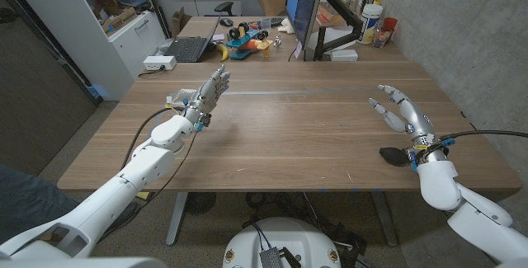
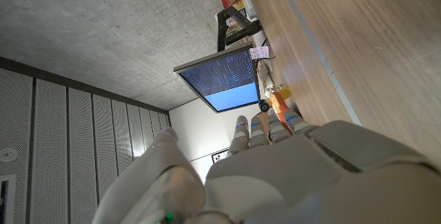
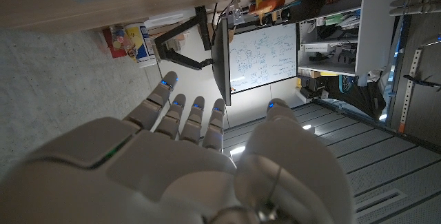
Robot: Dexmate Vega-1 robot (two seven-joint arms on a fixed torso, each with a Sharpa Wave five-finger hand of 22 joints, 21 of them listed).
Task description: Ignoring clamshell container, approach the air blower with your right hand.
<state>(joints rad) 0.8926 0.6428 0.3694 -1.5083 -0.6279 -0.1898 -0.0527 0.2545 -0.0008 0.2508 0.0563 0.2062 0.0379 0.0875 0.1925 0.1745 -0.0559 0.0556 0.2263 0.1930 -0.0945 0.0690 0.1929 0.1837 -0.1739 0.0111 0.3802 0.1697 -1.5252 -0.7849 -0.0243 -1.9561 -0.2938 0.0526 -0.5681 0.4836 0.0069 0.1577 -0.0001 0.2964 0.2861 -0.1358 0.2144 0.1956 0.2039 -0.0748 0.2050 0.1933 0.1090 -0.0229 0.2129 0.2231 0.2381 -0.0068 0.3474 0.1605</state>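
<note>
The right hand [image 1: 403, 111] was up over the table [image 1: 297, 128] with fingers spread, holding nothing. A small black thing [image 1: 394, 154], probably the air blower though it was hard to tell, lay on the table just beside that wrist, near the front edge. The left hand [image 1: 205, 95] hovered open too, well apart.

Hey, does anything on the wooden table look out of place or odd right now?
Nothing looks spilled or broken. One oddity: a small black object lies on the wooden table half hidden under the right hand's wrist. The left hand holds nothing.
</note>
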